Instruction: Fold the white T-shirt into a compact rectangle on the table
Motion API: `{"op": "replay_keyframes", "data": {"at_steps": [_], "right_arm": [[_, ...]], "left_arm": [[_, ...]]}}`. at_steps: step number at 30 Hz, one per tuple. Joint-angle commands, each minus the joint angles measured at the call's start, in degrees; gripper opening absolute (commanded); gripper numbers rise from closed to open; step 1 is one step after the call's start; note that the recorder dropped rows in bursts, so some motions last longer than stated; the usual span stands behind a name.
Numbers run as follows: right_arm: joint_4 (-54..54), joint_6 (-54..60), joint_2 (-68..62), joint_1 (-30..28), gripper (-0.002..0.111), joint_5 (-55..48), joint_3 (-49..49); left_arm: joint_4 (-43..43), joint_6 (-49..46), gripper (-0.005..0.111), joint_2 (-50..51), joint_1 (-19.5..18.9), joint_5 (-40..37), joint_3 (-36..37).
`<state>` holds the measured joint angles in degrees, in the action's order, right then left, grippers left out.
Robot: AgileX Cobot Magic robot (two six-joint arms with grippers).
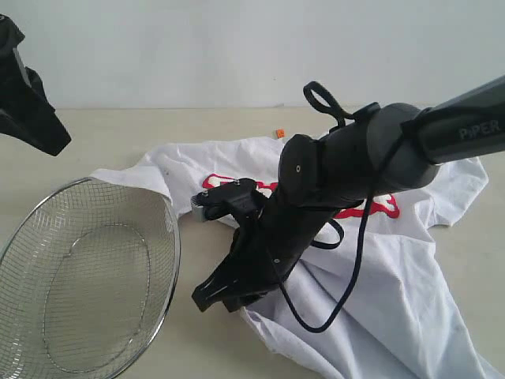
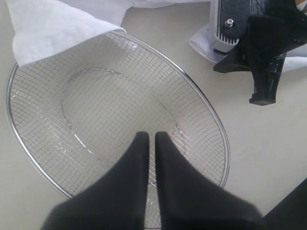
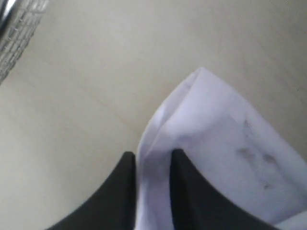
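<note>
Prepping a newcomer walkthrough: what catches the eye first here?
The black right arm sprawls across the exterior view over the crumpled white T-shirt, jaws either side of a fold at its edge. Left of it sits a round wire-mesh basket, a shirt corner draped over its rim.

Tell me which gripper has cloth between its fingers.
The right gripper: the white T-shirt lies between its fingers. The left gripper is shut, empty, above the basket.
</note>
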<state>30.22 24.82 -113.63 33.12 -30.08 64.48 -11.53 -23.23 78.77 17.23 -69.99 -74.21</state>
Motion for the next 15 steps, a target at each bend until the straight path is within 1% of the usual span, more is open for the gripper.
{"op": "replay_keyframes", "data": {"at_steps": [1, 10, 12, 15], "right_arm": [[-0.2, -0.4, -0.1, 0.0, 0.0, -1.3, 0.2], [0.8, 1.7, -0.1, 0.0, 0.0, -11.1, 0.2], [2.4, 2.1, -0.1, 0.0, 0.0, -12.8, 0.2], [7.1, 6.1, -0.1, 0.0, 0.0, -15.4, 0.2]], "left_arm": [[-0.6, 0.6, 0.005, -0.4, -0.2, 0.0, 0.3], [-0.6, 0.6, 0.005, -0.4, -0.2, 0.0, 0.3], [-0.6, 0.6, 0.005, -0.4, -0.2, 0.0, 0.3], [-0.6, 0.6, 0.005, -0.4, -0.2, 0.0, 0.3]]}}
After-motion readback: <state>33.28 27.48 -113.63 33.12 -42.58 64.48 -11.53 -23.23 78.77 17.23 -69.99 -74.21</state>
